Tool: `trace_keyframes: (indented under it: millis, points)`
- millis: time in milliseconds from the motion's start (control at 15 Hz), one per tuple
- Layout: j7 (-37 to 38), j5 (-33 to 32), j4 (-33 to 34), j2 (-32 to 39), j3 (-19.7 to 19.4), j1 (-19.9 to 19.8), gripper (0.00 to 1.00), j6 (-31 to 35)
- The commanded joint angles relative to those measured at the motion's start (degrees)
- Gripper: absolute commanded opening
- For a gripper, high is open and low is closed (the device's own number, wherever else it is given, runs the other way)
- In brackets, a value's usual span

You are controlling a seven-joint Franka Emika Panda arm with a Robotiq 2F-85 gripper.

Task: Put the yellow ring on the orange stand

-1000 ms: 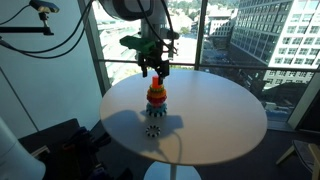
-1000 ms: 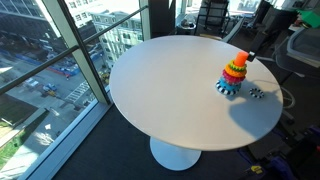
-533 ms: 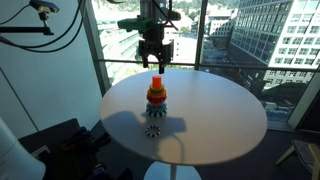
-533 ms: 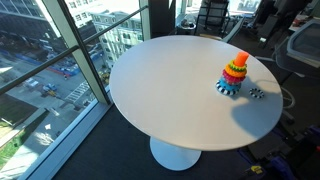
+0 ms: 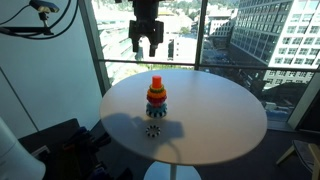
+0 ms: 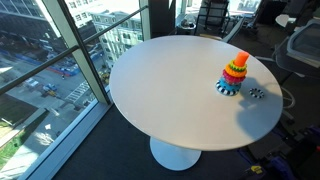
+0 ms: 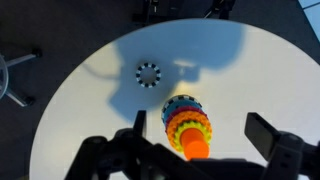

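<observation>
A round white table (image 5: 222,122) is standing beside tall windows (image 5: 215,35) that are looking out on city buildings. Near the table's middle in an exterior view, the orange stand (image 5: 156,97) is standing upright, its orange peg rising above a stack of coloured rings with a blue toothed ring at the base. The yellow ring (image 5: 156,98) is sitting threaded on the peg, part-way up the stack, with a red ring below it. A small dark toothed ring (image 5: 153,130) is lying flat on the table just beside the stand, apart from it.

The gripper (image 5: 146,47) is hanging high above the stand, well clear of the peg, its fingers spread wide and carrying nothing.

In the wrist view, the camera is looking straight down on the stand (image 7: 187,124), with the dark toothed ring (image 7: 148,74) lying apart from it, while the gripper's two fingers are showing blurred along the bottom edge, one on either side of the peg.
</observation>
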Motion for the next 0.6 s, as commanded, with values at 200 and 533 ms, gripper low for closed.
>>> trace_keyframes:
  millis: [200,533]
  points:
    - [0.1,-0.1,1.8,-2.3,-0.7,0.4,1.00,-2.8]
    - [0.1,-0.1,1.8,-3.0,-0.9,0.4,1.00,-2.9]
